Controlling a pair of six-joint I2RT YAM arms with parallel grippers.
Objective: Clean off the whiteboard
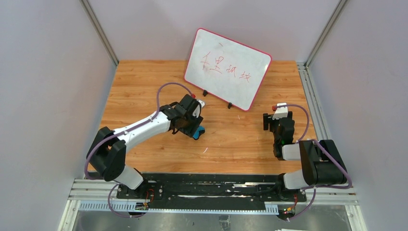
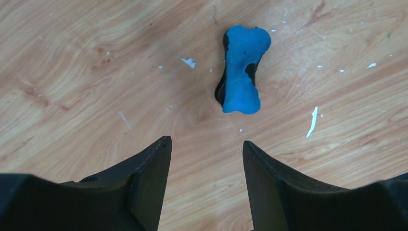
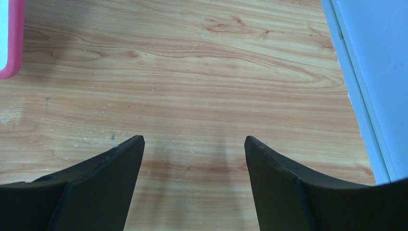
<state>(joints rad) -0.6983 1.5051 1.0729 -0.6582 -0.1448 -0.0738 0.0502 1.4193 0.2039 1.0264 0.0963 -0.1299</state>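
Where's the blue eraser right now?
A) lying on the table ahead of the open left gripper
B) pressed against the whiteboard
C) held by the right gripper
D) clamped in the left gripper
A: the left wrist view shows the eraser lying on the table beyond the left gripper, whose fingers are apart and empty. The right gripper is open too, and the whiteboard stands well clear.
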